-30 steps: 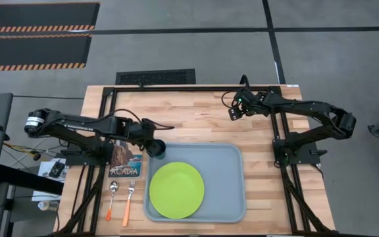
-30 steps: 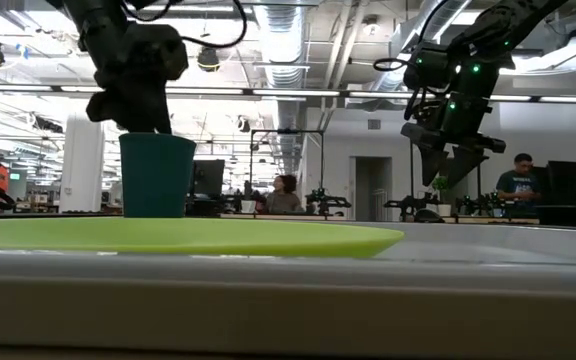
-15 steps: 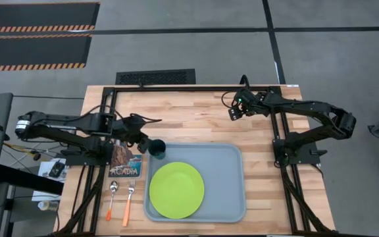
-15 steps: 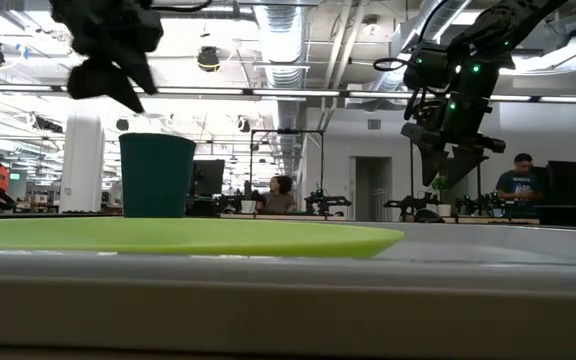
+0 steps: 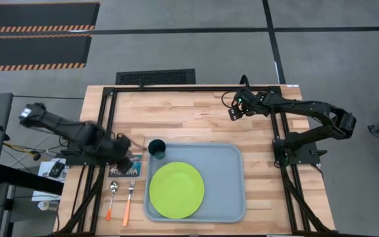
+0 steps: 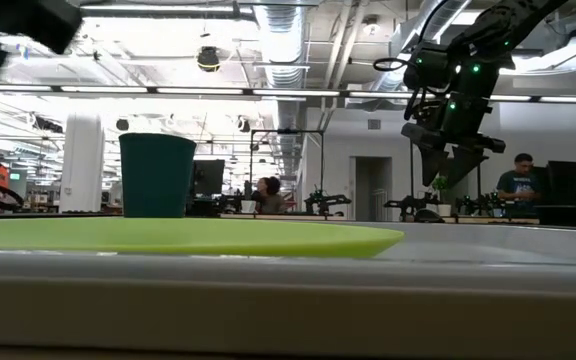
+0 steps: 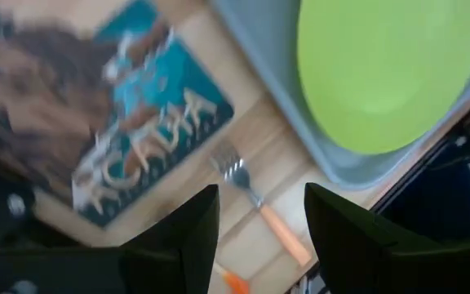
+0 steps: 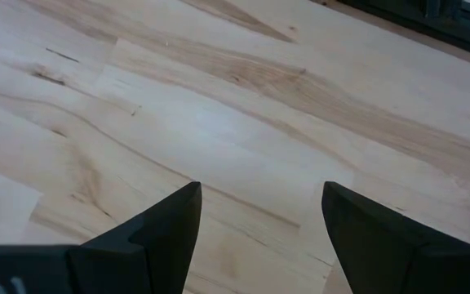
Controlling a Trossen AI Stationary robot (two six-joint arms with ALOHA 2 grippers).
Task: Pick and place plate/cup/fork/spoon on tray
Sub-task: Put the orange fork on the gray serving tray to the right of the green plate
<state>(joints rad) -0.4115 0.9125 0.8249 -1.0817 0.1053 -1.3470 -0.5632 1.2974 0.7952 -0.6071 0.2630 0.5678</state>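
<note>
The dark teal cup (image 5: pixel 156 149) stands upright on its base in the far left corner of the pale grey-blue tray (image 5: pixel 229 178); it also shows in the low view (image 6: pixel 156 175). The lime-green plate (image 5: pixel 176 191) lies flat in the tray. The fork (image 5: pixel 127 201) and the spoon (image 5: pixel 112 197) lie on the wood to the left of the tray. My left gripper (image 5: pixel 129 157) is open and empty, above the ACADIA card and the fork (image 7: pixel 255 204). My right gripper (image 5: pixel 232 112) is open and empty, above bare wood at the far right.
The ACADIA picture card (image 5: pixel 125 168) lies on the table between the tray and the left arm's base. Bare wood (image 8: pixel 243 106) stretches along the table's far side. Black frame rails run along the table's left and right edges. People stand in the room behind the table.
My left gripper has left the cup's rim, risen and drawn back toward the table's left and near edges, and now hangs over the card. The cup stays upright in the tray's far left corner. My right arm has kept still.
</note>
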